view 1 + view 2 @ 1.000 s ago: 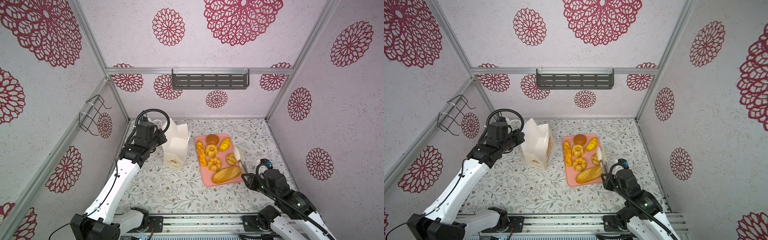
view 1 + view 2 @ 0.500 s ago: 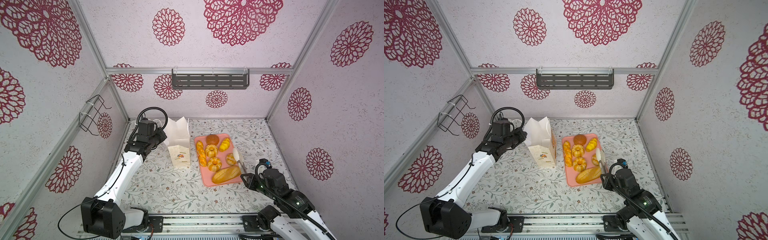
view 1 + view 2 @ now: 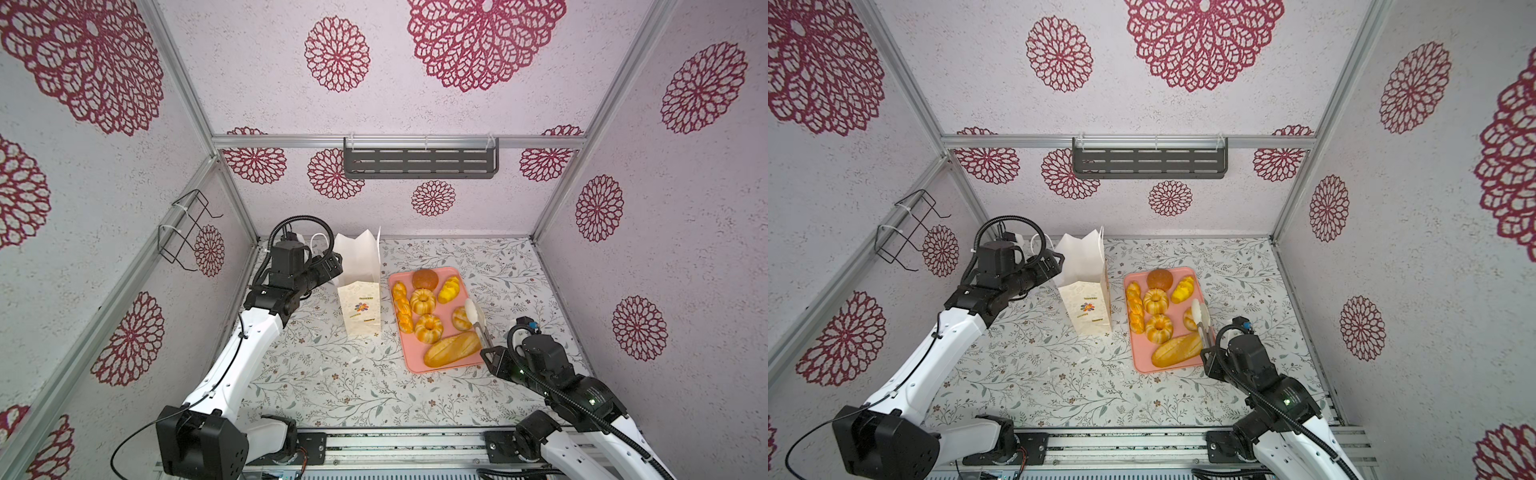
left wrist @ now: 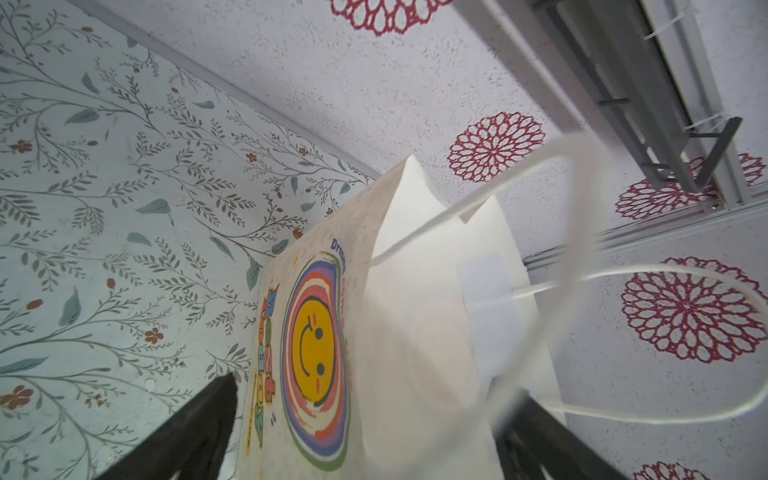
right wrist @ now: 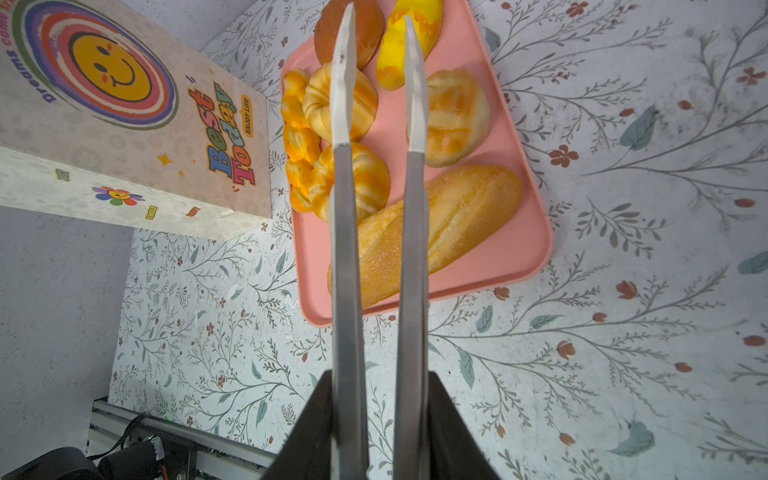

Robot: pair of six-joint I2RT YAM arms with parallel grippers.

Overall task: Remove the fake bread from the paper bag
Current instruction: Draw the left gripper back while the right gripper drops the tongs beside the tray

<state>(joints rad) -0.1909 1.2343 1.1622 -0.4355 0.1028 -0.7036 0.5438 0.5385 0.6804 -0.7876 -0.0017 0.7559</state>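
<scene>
Bag [image 3: 360, 307] stands upright on the desk [image 3: 332, 382], left claw [image 3: 334, 266] right at its upper edge. Just beside it, the pink tray [image 3: 411, 355] carries the bread [image 3: 423, 300]. Right claw [image 3: 490, 357] grips tongs [image 3: 476, 318], tips over the tray.

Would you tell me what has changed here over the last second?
The left tool tipped the tilted paper bag back upright, then opened and let it go. The fake bread on the pink tray and the right tool clamping the tongs stayed put.
</scene>
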